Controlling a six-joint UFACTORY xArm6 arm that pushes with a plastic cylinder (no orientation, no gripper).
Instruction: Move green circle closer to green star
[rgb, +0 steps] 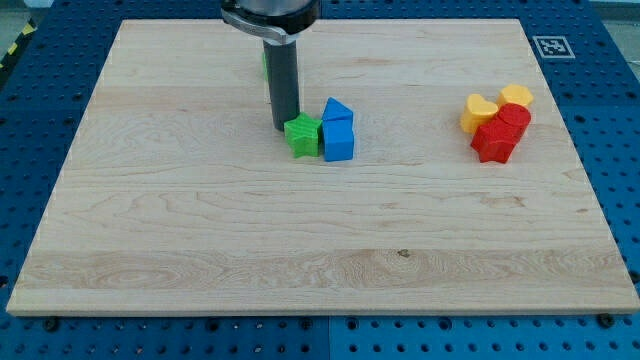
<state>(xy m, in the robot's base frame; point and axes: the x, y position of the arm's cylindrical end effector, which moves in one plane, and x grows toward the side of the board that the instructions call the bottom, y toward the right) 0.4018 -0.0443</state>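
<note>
Nearest the view's bottom edge lies the bare front of the wooden board (300, 270), which sits on a blue perforated table (610, 180). Further up, near the board's middle, a green star (303, 135) touches a blue cube (339, 141) on its right, and a blue triangular block (337, 110) sits just behind that cube. The arm carries no pincer, only a dark rod (285, 85), so there is nothing to call open or closed. The rod's lower end, the tip (284, 126), stands just beside the star at its upper left. Behind the rod, towards the view's top, a sliver of green (264, 60) shows at the rod's left edge; this seems to be the green circle, mostly hidden. Well apart at the view's right, a yellow heart (479, 111), another yellow block (517, 96), a red cylinder-like block (514, 117) and a red star-like block (494, 142) cluster together.
</note>
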